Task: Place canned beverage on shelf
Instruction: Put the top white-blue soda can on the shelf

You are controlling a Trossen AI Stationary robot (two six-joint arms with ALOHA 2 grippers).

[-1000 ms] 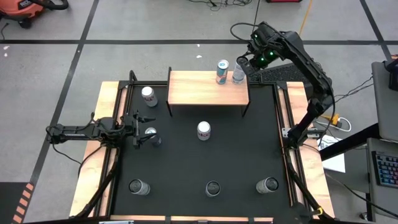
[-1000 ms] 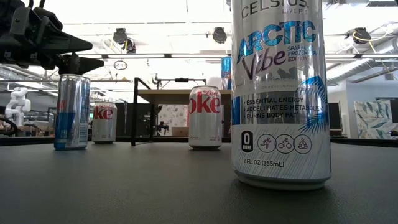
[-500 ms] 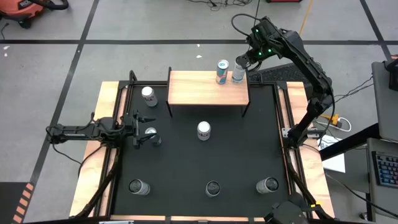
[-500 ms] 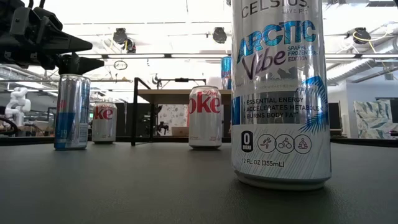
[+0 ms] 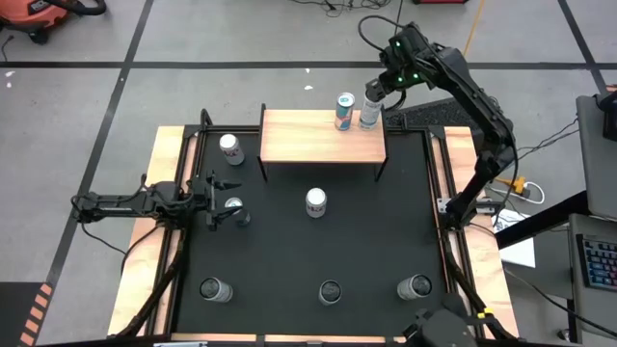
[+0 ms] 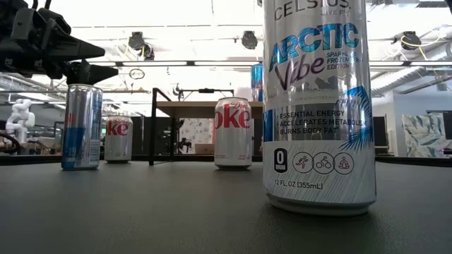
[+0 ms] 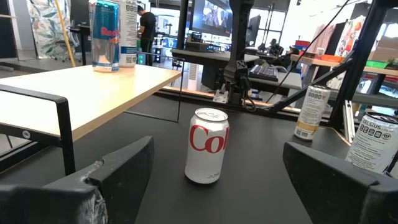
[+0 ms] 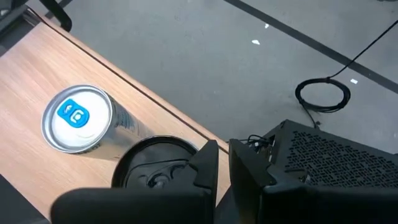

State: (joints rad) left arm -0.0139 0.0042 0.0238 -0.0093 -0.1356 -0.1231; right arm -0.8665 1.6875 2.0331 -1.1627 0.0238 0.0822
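Already two cans stand on the shelf (image 5: 323, 137) near its upper right corner: a blue-topped can (image 5: 344, 111) and a silver can (image 5: 369, 113) touching beside it. Right gripper (image 5: 375, 89) hovers just above the silver can, jaws clenched, holding nothing. At left centre, the left gripper (image 5: 218, 203) sits spread around a slim can (image 5: 232, 205) without squeezing it.

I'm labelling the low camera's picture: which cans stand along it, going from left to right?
Blue and silver Red Bull can → far Diet Coke can → nearer Diet Coke can → large Celsius Arctic Vibe can, closest to the camera.
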